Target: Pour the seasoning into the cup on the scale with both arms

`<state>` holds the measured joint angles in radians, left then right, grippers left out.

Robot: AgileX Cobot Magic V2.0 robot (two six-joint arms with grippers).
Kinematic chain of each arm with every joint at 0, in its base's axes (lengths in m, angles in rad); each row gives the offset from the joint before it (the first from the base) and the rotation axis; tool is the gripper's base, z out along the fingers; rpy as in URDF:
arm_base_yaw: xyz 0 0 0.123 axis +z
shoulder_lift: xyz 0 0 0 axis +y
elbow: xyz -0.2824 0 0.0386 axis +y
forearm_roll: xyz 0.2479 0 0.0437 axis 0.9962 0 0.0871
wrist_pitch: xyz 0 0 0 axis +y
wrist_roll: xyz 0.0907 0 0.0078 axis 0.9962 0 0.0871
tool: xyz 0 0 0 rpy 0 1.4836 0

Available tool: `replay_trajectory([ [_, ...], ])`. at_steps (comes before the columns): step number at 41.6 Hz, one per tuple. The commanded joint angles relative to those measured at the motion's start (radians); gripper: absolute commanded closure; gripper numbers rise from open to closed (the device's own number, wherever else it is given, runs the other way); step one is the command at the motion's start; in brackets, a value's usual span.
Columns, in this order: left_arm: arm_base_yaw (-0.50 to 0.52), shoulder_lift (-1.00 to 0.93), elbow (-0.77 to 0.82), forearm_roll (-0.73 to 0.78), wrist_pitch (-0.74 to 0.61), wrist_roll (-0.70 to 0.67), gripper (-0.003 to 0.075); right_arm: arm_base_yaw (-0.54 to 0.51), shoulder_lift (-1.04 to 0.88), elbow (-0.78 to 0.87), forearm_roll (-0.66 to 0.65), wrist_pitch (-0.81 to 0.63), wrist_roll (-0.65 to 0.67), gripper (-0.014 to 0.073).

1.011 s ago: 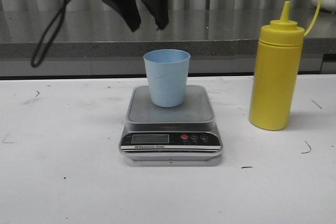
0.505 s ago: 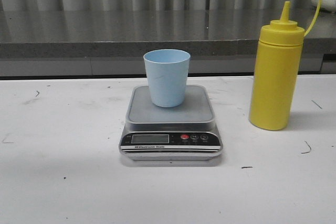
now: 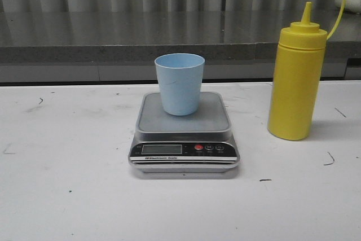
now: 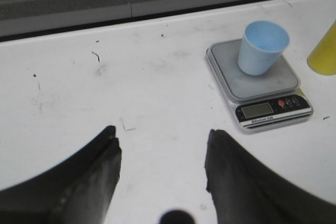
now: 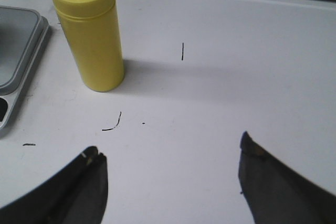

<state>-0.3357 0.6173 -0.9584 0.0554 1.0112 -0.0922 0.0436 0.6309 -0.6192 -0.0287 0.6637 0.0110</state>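
Left gripper jaws spread, empty; pale blue plastic cup on the silver digital scale well beyond them. Right gripper jaws spread, empty, tall yellow squeeze bottle standing ahead, apart.

the table is a white surface, scuffed and flecked with small dark marks — short pen-like strokes near its right edge and a few specks toward the left. the scale sits flat on it near the middle, its black front panel facing the camera. the seasoning bottle stands upright on the bare tabletop to the right of the scale, apart from it, casting a soft shadow. the cup rests on the scale's plate, not on the table itself.
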Motion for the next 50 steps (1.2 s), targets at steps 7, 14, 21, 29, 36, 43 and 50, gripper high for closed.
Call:
replay_trajectory([
  [7,0.001,-0.12,0.084,-0.004,-0.037,0.002,0.0351,-0.002,0.007,-0.03,-0.016,-0.064,-0.011,0.005],
  [14,0.001,-0.13,0.099,-0.004,-0.037,0.002,0.0351,-0.002,0.007,-0.03,-0.016,-0.064,-0.011,0.005],
  [21,0.001,-0.13,0.099,-0.004,-0.037,0.002,0.0351,-0.002,0.007,-0.03,-0.016,-0.064,-0.011,0.005],
  [29,0.001,-0.13,0.099,-0.004,-0.039,0.002,0.0351,-0.002,0.007,-0.03,-0.016,-0.076,-0.011,0.0049],
  [36,0.001,-0.13,0.099,-0.004,-0.039,0.002,0.0351,0.0,0.007,-0.03,-0.015,-0.083,-0.011,0.0049],
  [43,0.001,-0.13,0.099,-0.004,-0.039,0.002,0.0351,0.025,0.007,-0.03,-0.015,-0.052,-0.011,0.0045],
  [50,0.001,-0.13,0.099,-0.004,-0.039,0.002,0.0352,0.096,0.036,-0.049,-0.015,0.004,-0.011,-0.0058],
])
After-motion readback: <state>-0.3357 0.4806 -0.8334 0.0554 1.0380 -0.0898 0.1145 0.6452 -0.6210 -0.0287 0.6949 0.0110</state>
